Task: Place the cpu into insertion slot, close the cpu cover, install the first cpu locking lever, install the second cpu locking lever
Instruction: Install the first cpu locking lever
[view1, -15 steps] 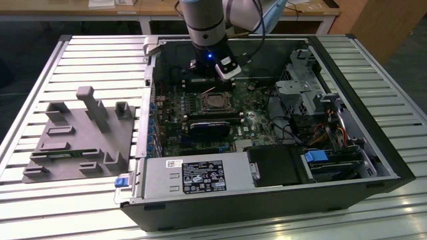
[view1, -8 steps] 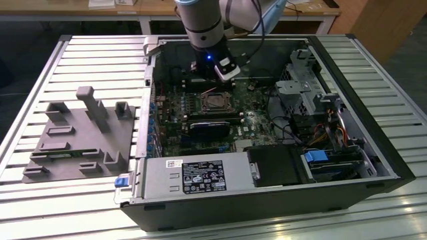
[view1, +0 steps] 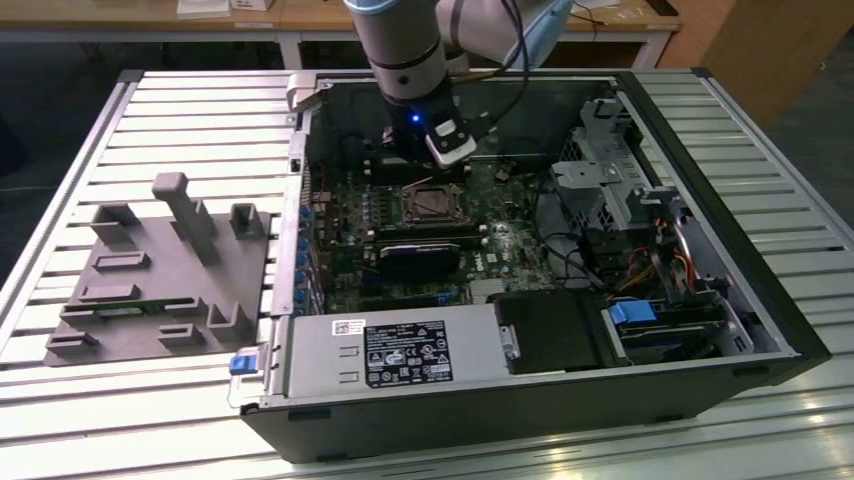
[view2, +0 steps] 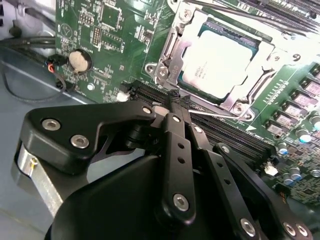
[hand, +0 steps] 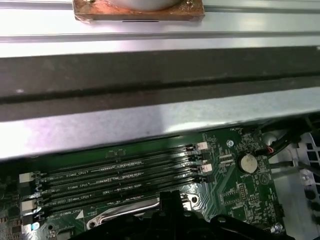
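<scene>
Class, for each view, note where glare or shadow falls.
Exterior view: even light on the slatted table, the computer case dimmer inside, a blue light glowing on the arm. Second wrist view: the cpu looks washed pale by glare. First wrist view: a bright reflection runs along a metal panel, beside a dark band.

Cpu cover (hand: 125, 214) mostly visible near end effector (hand: 170, 200)

Slatted table (view1: 134, 420) — carries open computer case (view1: 534, 415), grey fixture rack (view1: 134, 290).
</scene>
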